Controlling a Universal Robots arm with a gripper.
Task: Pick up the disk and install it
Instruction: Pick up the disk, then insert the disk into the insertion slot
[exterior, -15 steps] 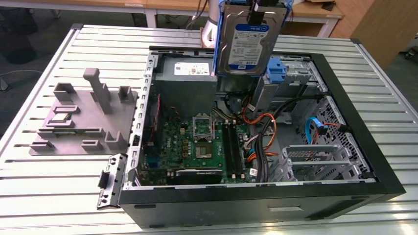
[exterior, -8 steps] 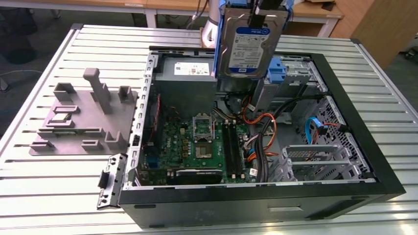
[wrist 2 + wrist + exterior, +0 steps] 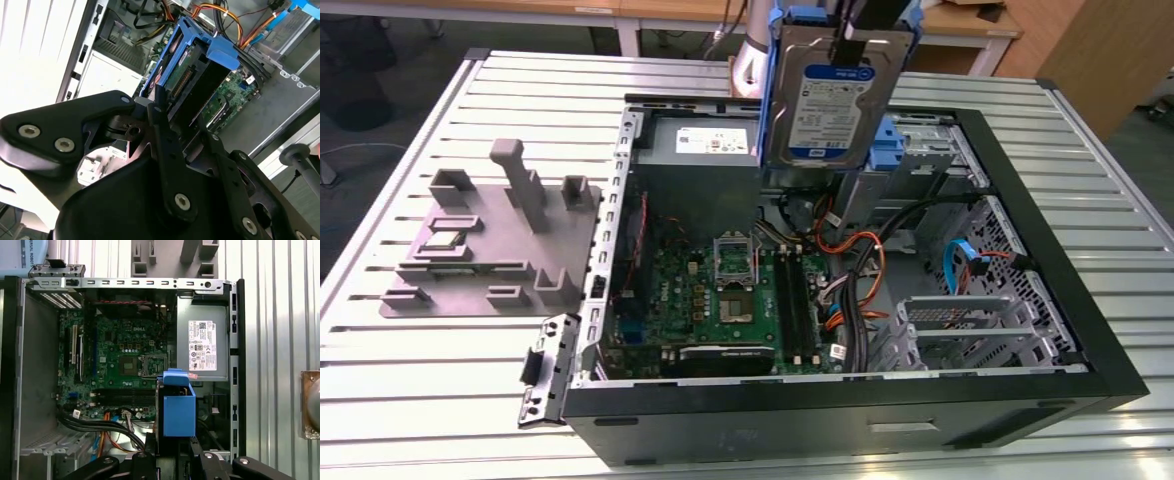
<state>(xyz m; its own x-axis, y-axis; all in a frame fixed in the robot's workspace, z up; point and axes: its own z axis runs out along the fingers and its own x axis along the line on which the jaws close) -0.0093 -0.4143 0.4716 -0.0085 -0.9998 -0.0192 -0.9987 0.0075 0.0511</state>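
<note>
Holding the disk (image 3: 834, 100) up high is the step we see. Our gripper (image 3: 180, 112) is pinched tight on its blue bracket (image 3: 222, 52). The disk hangs upright at the top middle of the exterior view, over the open computer case (image 3: 1067, 260), not yet in a bay. It has a white-and-blue label, and the power supply (image 3: 202, 345) has a white one.

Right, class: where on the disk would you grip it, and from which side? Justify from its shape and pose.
Grip the disk across its broad flat faces at the upper end, coming from above: it hangs upright over the open case, thin edge up. The gripper holds it so.
</note>
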